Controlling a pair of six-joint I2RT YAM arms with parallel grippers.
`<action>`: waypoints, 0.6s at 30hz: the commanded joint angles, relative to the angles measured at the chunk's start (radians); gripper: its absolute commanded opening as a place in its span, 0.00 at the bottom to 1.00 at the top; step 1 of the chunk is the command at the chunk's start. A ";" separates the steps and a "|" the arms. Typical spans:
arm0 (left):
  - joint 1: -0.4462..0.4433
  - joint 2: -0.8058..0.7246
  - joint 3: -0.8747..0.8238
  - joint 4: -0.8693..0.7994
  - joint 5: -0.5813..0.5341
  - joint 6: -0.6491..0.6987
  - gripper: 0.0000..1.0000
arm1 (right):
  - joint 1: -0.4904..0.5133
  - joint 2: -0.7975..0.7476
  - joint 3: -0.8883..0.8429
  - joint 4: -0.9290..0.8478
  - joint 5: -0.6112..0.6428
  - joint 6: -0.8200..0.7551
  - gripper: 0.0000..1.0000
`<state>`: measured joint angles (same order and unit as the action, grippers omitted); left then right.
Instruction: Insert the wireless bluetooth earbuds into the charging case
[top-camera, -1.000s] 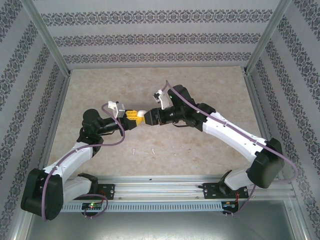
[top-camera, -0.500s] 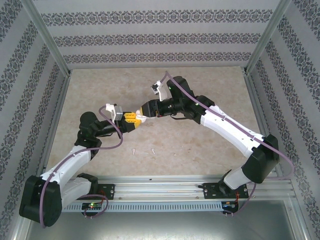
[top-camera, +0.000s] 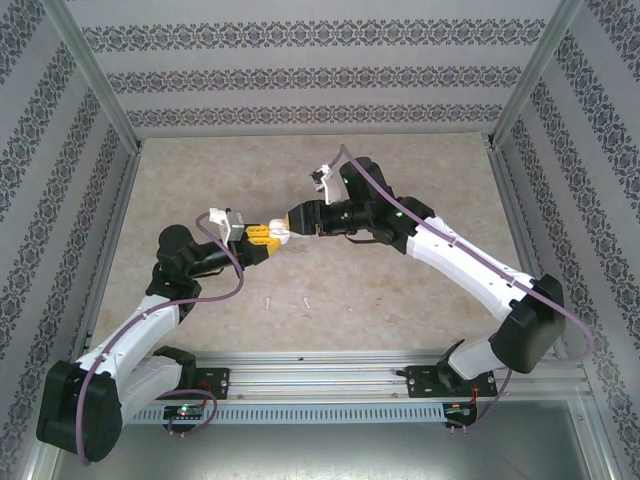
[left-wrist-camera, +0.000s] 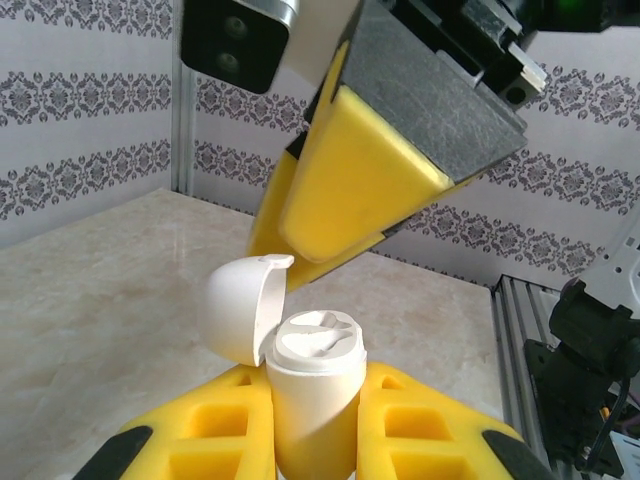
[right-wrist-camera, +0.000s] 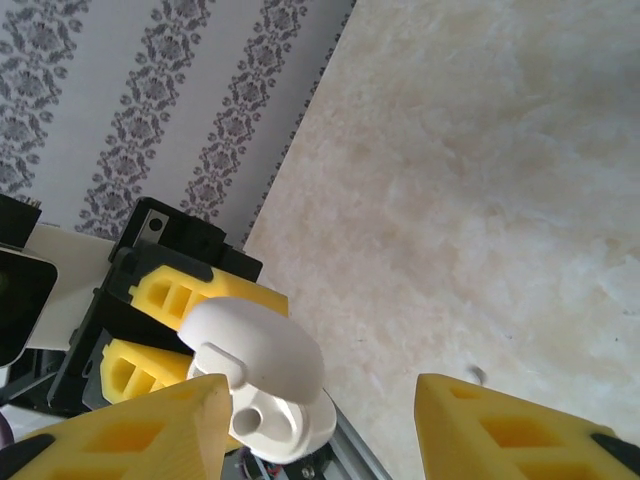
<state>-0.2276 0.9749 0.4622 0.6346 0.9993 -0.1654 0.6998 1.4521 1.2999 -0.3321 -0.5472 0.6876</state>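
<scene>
My left gripper (left-wrist-camera: 318, 425) is shut on the white charging case (left-wrist-camera: 312, 350), which it holds upright above the table. The case's lid (left-wrist-camera: 238, 310) hangs open to the left, and the moulded sockets inside look empty. My right gripper (right-wrist-camera: 320, 392) is open just above the case (right-wrist-camera: 262, 385). One yellow finger (left-wrist-camera: 345, 190) reaches down to the lid's rim; I cannot tell if it touches. In the top view the two grippers (top-camera: 268, 238) (top-camera: 295, 220) meet at the case (top-camera: 284, 233). Two earbuds (top-camera: 268, 301) (top-camera: 306, 301) lie on the table nearer the arm bases.
The marble-look table (top-camera: 420, 170) is fenced by patterned walls and metal frame posts (top-camera: 115, 120). An aluminium rail (top-camera: 320, 375) carries both arm bases along the near edge. A tiny white speck (right-wrist-camera: 477, 375) on the table may be an earbud.
The right gripper has barely moved. The left gripper with the case has stayed about where it was.
</scene>
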 joint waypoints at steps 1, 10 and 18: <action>0.028 -0.020 0.005 -0.006 -0.023 -0.036 0.00 | 0.002 -0.043 -0.066 0.066 0.055 0.096 0.52; 0.102 -0.046 -0.034 -0.116 -0.128 -0.082 0.00 | 0.107 -0.004 -0.216 0.039 0.298 0.254 0.47; 0.153 -0.136 -0.056 -0.262 -0.283 -0.057 0.00 | 0.245 0.255 -0.096 -0.033 0.327 0.295 0.42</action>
<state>-0.0948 0.8867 0.4152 0.4519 0.7914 -0.2356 0.9195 1.6333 1.1385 -0.3176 -0.2562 0.9501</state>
